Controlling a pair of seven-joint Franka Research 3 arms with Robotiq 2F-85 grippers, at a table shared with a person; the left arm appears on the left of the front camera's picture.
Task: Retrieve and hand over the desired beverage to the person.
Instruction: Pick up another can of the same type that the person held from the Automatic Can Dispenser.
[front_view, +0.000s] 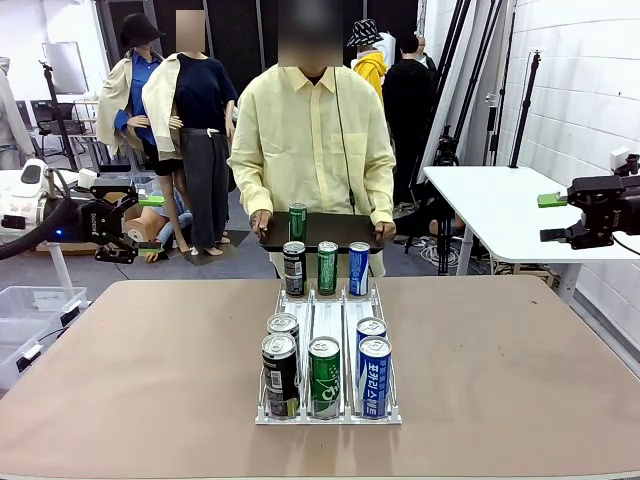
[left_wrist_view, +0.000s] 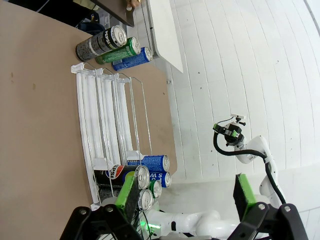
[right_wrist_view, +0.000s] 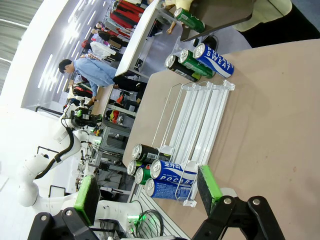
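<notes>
A white wire rack lies mid-table. At its near end stand black, green and blue cans, with more cans behind them. Beyond the rack's far end stand a black can, a green can and a blue can. The person stands at the far edge holding a dark tray that bears one green can. My left gripper hovers open off the table's left side. My right gripper hovers open off the right side. Both are far from the cans.
The brown table has wide bare areas on both sides of the rack. A white table stands at the back right, and a clear plastic bin sits off the left edge. Light stands rise along the right wall.
</notes>
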